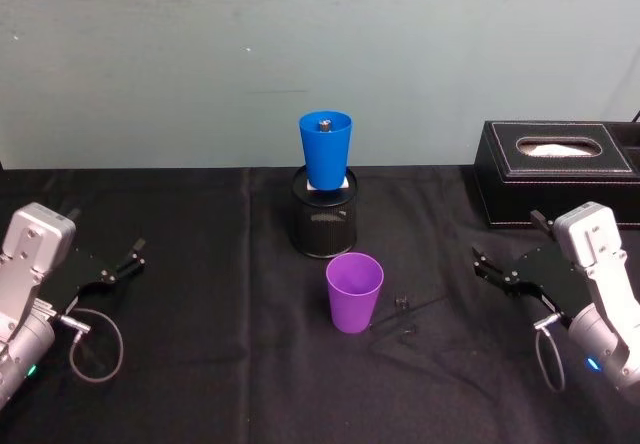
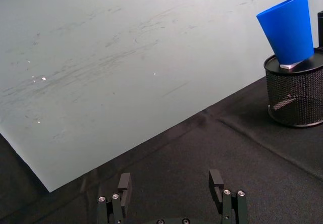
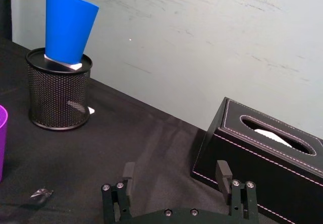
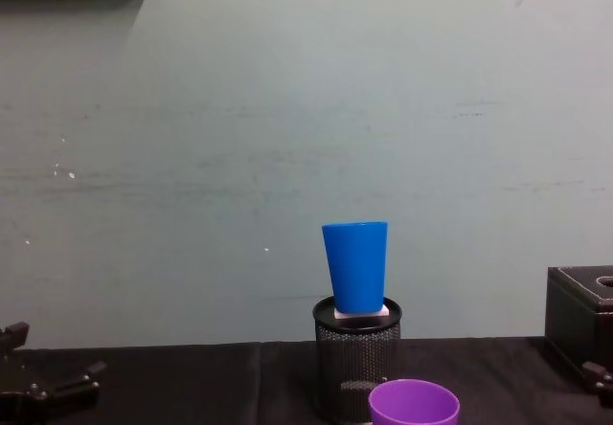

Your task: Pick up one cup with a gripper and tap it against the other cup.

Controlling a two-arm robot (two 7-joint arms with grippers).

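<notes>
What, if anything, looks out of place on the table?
The blue cup is not on the cloth: it stands perched on a pale block atop the black mesh pen holder, higher than the purple cup. A small scrap lies beside that cup. The left gripper and right gripper sit open at the sides.

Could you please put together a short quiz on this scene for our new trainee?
1. True or false: the purple cup stands upright on the black cloth, and neither tool is touching it.
2. The blue cup rests on top of: A) the black cloth, B) the mesh pen holder, C) the purple cup.
3. Fill in: the fingers of the left tool and of the right tool are both ____ (open or shut).

Key: 1 true; 2 B; 3 open.
</notes>
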